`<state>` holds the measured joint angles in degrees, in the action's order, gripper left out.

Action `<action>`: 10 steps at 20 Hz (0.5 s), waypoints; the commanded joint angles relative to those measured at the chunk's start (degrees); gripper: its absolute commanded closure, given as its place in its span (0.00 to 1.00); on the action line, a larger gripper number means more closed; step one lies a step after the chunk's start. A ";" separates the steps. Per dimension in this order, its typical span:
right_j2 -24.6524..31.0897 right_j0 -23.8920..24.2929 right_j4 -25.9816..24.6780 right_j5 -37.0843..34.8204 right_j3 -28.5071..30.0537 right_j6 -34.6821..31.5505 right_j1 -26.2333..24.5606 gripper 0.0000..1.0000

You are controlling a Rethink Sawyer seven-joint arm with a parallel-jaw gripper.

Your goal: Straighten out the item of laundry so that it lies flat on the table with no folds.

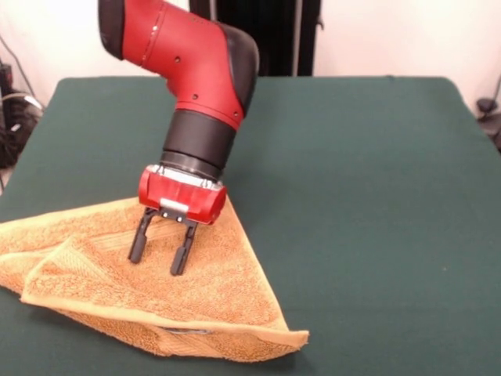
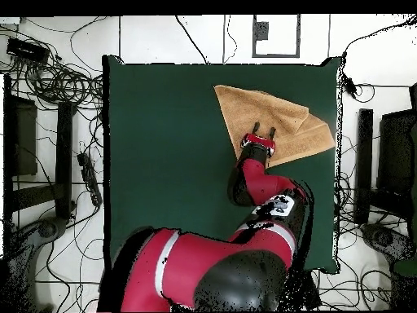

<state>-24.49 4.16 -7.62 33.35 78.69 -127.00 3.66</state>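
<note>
Towel (image 1: 156, 290) beneath spread gripper (image 1: 161, 254)

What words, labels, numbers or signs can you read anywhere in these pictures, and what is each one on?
None can be read.
The towel shows a small pale patch at its near edge, possibly a label; too small to read.
The arm's black-and-white patch in the overhead view is too blurred to read.
The gripper, open over the towel, bears no legible marking.
The table carries no text.
</note>
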 commanded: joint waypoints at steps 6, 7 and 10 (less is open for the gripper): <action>17.55 8.54 -16.02 -16.87 -11.77 -2.99 0.41 0.00; 18.16 8.93 -16.87 -17.26 -12.58 -2.75 0.22 0.00; 20.76 10.63 -19.92 -18.66 -15.25 -2.29 -0.33 0.00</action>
<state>-15.64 13.01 -23.97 26.07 70.80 -127.00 6.58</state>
